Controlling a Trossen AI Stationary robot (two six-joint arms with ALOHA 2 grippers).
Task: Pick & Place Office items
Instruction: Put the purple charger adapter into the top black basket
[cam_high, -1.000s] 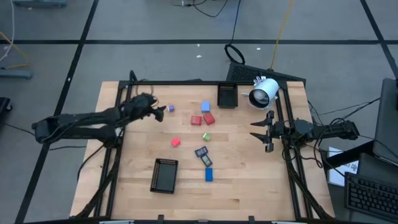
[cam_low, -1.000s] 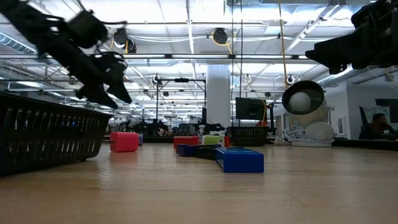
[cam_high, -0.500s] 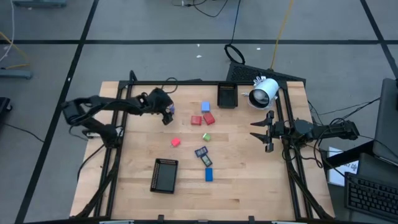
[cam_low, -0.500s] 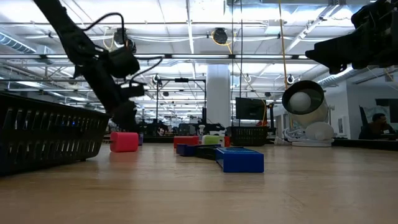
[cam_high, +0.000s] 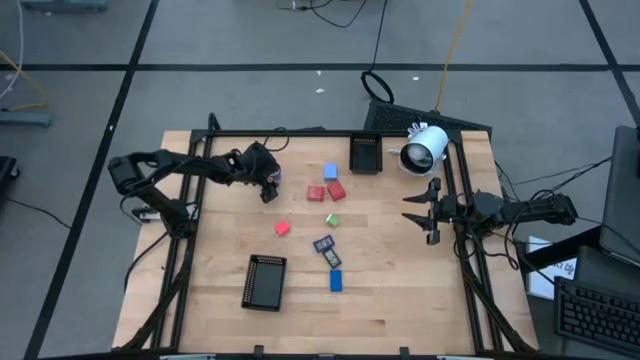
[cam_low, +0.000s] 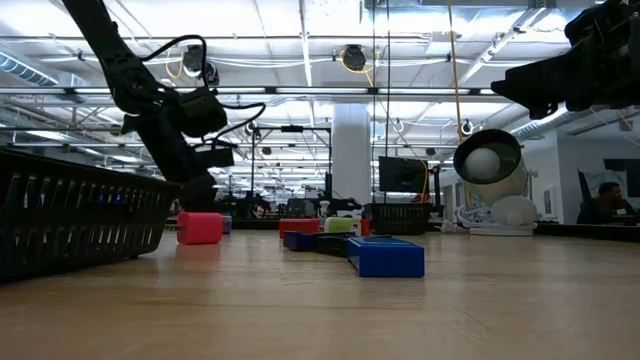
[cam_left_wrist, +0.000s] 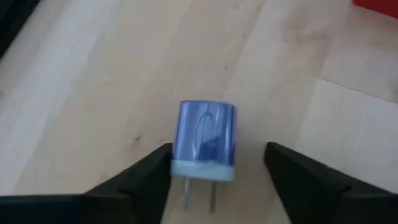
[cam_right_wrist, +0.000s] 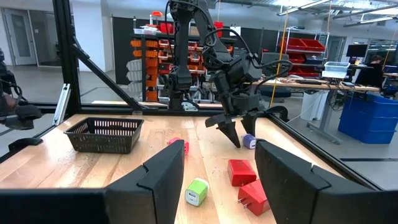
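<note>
The left tool (cam_left_wrist: 214, 168) has been lowered over the purple charger block (cam_left_wrist: 205, 140), fingers open either side, unclosed; pickup is judged imminent.

Industrial lab hall, orange parts shelving (cam_right_wrist: 146, 59), red bins (cam_right_wrist: 305, 45), ceiling strip lights (cam_low: 300, 20)

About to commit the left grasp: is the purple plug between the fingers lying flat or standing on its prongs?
Lying flat. The purple plug rests on its side on the wood, both prongs level, between the left gripper fingers, untouched.
</note>
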